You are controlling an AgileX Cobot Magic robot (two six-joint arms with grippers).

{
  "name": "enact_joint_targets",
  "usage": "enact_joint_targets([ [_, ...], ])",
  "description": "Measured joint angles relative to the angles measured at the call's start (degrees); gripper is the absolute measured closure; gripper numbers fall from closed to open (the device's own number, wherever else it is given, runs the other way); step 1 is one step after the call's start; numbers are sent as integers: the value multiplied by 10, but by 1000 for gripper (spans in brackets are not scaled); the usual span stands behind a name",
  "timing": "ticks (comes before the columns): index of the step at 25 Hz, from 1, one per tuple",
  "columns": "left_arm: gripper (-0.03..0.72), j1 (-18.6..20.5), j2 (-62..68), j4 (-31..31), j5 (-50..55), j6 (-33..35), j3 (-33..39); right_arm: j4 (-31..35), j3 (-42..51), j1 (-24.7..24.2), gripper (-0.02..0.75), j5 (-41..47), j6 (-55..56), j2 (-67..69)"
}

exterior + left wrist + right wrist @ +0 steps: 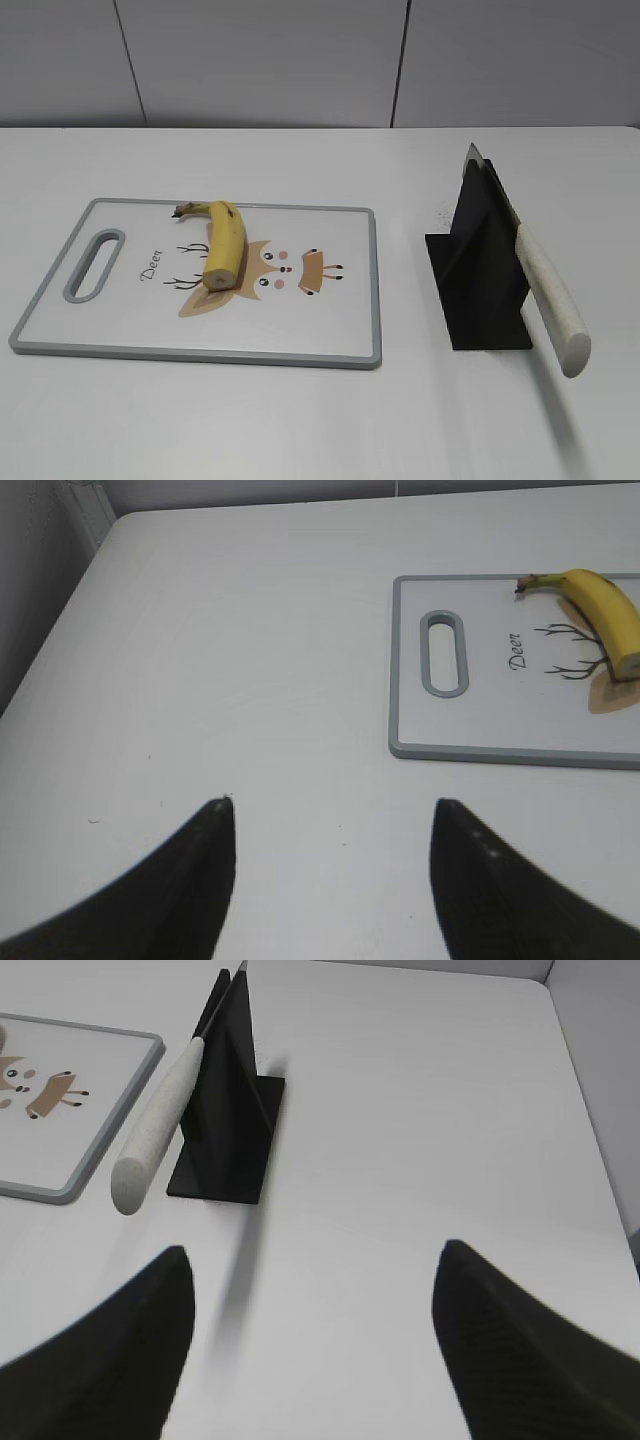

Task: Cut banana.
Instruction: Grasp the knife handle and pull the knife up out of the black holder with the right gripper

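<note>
Banana (226, 244): smooth, waxy yellow peel with small dark spots. Cutting board (120, 340): smooth white plastic, grey rim. Knife handle (552, 297): pale, speckled, matt. Knife stand (480, 275): matt black. Counter (300, 420): smooth, matt white. Hand fingers (520, 1360): black, finely textured.

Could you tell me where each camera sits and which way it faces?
Exterior view: in front, raised, slanting down at the yellow curved banana on the grey-rimmed cutting board; no robot parts.
Left wrist view: above bare table, facing the board; open left hand shows.
Right wrist view: facing the black knife stand; open right hand shows.
All share the board.
</note>
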Motion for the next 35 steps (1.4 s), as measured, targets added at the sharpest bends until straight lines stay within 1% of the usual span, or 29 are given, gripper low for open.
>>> enact_joint_targets([
  [35,99,0,0,0,0,0,0,0,0,0,164,0,0,0],
])
